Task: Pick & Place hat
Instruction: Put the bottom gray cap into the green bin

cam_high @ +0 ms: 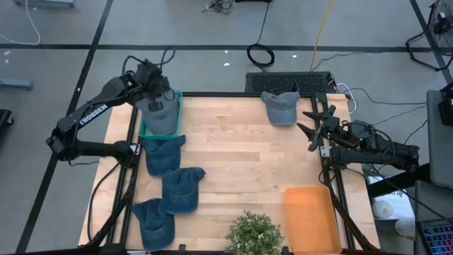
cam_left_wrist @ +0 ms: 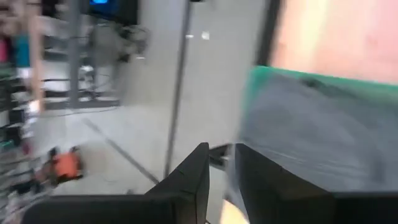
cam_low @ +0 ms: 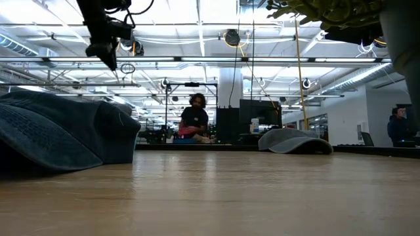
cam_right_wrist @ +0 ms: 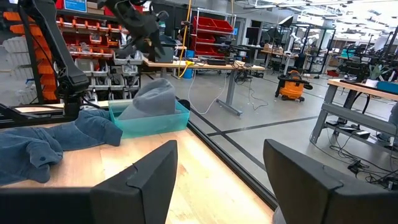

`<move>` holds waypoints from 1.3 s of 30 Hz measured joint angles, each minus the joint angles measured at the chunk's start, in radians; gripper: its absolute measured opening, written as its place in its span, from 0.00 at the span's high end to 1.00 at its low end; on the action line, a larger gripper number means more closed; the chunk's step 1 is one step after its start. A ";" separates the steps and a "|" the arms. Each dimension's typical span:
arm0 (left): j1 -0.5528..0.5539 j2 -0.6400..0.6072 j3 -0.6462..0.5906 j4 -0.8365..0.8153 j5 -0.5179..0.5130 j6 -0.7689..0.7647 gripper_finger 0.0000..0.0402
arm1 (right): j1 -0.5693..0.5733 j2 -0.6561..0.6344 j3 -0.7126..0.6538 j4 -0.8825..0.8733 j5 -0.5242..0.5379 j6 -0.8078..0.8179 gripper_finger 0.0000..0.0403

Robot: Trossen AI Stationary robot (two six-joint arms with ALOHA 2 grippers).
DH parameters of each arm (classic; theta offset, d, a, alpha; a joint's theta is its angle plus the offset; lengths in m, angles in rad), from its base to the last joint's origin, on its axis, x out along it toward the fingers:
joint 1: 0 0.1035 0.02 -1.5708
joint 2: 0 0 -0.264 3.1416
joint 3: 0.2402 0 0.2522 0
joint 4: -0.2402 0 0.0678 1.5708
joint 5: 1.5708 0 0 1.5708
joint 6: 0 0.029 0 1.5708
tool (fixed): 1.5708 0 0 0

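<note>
Now a grey cap [cam_high: 160,115] sits crown-up in the teal bin [cam_high: 178,113] at a far corner of the wooden table [cam_high: 241,166], filling most of it. Three blue denim caps [cam_high: 164,154] trail off from the bin along that table edge, and another grey cap [cam_high: 280,108] lies across the table's far edge from it. Just above the bin hovers the left gripper [cam_high: 157,91], fingers slightly parted, holding nothing. Across the table from the bin, the right gripper [cam_high: 312,126] waits half open. Beyond lies a workshop with shelves.
</note>
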State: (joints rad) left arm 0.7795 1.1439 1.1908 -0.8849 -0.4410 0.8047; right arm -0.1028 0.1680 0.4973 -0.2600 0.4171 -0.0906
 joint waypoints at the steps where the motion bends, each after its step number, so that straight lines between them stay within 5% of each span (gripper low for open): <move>1: -0.001 0.000 0.000 0.031 -0.043 -0.011 0.79 | 0.000 0.000 0.000 0.000 0.000 0.000 0.44; 7: -0.006 0.000 0.010 -0.012 -0.358 -0.407 0.79 | 0.000 0.000 0.000 0.000 0.000 0.000 0.43; 11: 0.030 0.000 0.002 -0.203 -0.228 -0.715 0.79 | 0.000 0.000 0.000 0.000 0.000 0.000 0.44; 20: 0.028 0.000 -0.138 -0.219 -0.086 -1.074 0.98 | 0.000 0.000 0.000 0.000 0.000 0.000 0.43; 28: 0.043 0.078 -0.202 -0.153 -0.031 -1.190 0.98 | 0.000 0.000 0.000 0.000 0.000 0.000 0.44; 39: 0.077 0.365 -0.225 -0.063 -0.063 -1.227 0.99 | 0.000 0.000 0.000 0.000 0.000 0.000 0.44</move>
State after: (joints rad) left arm 0.8566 1.5093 0.9662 -0.9478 -0.5045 -0.4224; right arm -0.1028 0.1679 0.4973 -0.2600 0.4171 -0.0906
